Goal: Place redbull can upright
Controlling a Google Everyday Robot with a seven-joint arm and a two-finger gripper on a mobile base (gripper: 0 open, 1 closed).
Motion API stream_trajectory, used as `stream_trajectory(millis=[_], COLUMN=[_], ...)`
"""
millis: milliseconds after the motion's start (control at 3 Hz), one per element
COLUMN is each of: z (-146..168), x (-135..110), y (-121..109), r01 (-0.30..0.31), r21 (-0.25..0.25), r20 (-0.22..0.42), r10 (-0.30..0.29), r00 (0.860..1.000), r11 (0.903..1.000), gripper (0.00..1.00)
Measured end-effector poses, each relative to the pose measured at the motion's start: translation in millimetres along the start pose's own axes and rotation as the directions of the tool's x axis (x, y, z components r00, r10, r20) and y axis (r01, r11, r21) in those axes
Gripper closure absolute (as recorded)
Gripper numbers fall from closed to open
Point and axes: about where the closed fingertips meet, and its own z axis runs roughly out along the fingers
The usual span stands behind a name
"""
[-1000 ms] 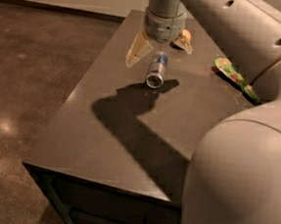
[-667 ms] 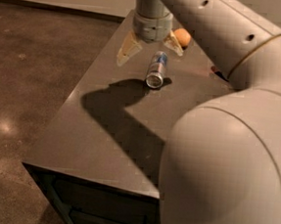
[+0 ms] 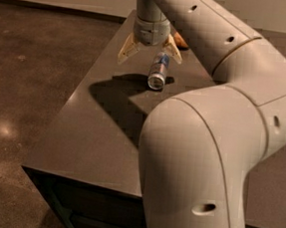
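Task barely begun: the can (image 3: 158, 71) lies on its side on the table (image 3: 94, 131). My gripper (image 3: 150, 51) hangs just above it, fingers (image 3: 126, 52) spread. Grasping and righting remain.

- Dim, warm light overall. The gripper (image 3: 150, 51) hangs over the far end of the table (image 3: 96, 132), fingers spread, lit from above.
- Hard dark shadow of the arm lies on the table just below the gripper — its edge meets the redbull can (image 3: 158, 72).
- The can's silver end catches a small glint.
- Soft glare patch on the floor (image 3: 1, 129), well aside of the gripper — beyond the table edge.
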Motion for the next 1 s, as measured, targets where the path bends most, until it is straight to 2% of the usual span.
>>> stream_trajectory(millis=[667, 1000], z=[20.6, 20.2], x=[-25.9, -36.5], y=[-6.0, -13.5], r01=[-0.113, -0.152], r21=[-0.041, -0.037], r20=[-0.019, -0.001], r10=[0.112, 0.152], r00=[0.993, 0.988], r11=[0.9927, 0.9877], gripper=[0.0, 0.0])
